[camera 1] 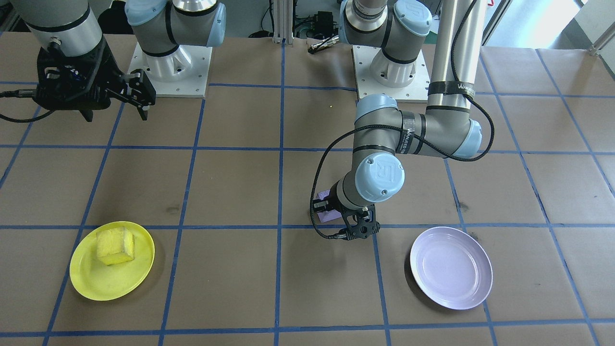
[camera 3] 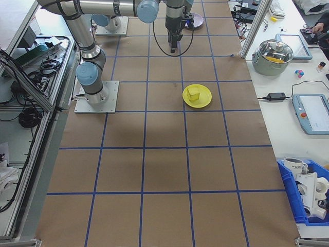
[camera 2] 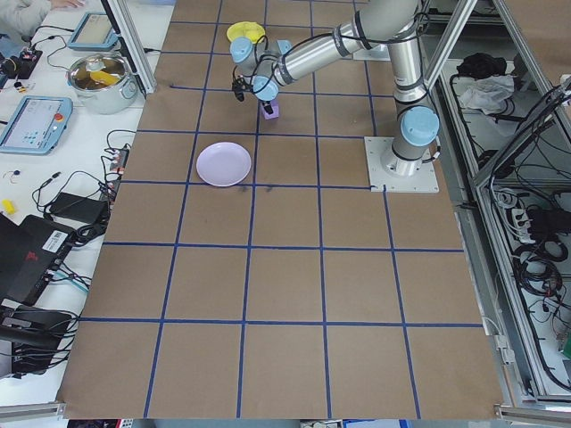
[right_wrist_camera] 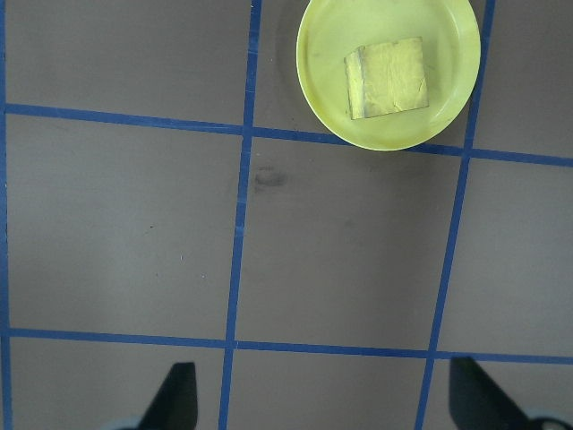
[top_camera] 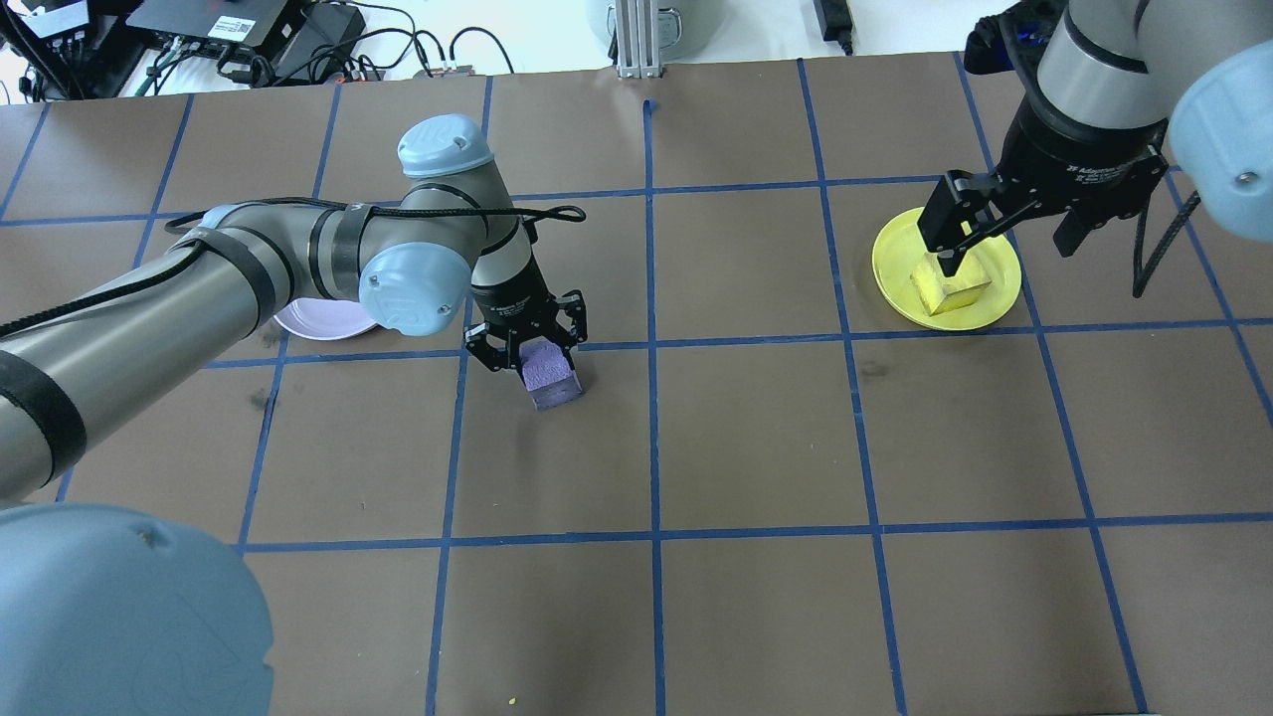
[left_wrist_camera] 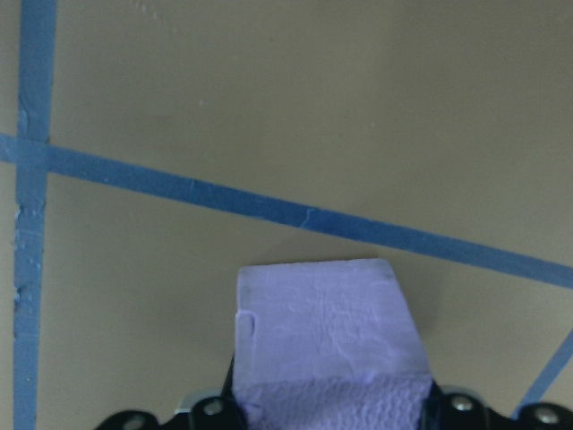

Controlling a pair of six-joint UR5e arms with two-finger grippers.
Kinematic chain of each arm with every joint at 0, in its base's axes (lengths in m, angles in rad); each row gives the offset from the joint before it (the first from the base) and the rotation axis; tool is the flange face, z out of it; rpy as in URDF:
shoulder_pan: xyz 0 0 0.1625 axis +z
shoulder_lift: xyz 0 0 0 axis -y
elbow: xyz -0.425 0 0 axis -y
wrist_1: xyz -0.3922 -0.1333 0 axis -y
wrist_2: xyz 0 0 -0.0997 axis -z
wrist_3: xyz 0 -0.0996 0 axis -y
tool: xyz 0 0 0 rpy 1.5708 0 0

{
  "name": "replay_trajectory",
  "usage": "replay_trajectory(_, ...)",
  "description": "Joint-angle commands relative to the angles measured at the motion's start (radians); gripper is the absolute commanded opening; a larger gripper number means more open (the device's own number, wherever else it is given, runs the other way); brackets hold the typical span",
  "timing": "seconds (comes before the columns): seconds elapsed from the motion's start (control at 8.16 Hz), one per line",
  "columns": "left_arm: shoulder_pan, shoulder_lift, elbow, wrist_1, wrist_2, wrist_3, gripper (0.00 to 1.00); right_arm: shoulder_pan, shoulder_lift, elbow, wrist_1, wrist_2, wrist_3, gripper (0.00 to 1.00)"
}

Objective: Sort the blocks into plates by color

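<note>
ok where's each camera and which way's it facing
Front-facing: across the table, facing the robot; both arms.
Overhead: behind the robot, looking down; both arms.
Exterior left: table end; left arm near.
Exterior right: other end; right arm near.
Left wrist: down onto purple block; its fingers.
Right wrist: down onto yellow plate; open fingertips.
Overhead and right wrist share the yellow block.

left arm: reached forward, elbow bent, wrist down | left hand (top_camera: 527,350): fingers clamped, low at surface | right arm: raised | right hand (top_camera: 1004,221): fingers spread apart
</note>
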Motion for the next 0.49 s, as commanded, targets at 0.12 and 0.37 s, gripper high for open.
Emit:
replay_trajectory(0.12,0.006,0.010,0.012,-0.107,0.030,0.008,0.26,0.000,0.000,0.000,-0.002,0.002,0.004,1.00)
replay_trajectory(0.37,0.026,-0.001,0.133,-0.137,0.128,0.145,0.22,0.000,0.002,0.000,0.000,0.002,0.002,1.00)
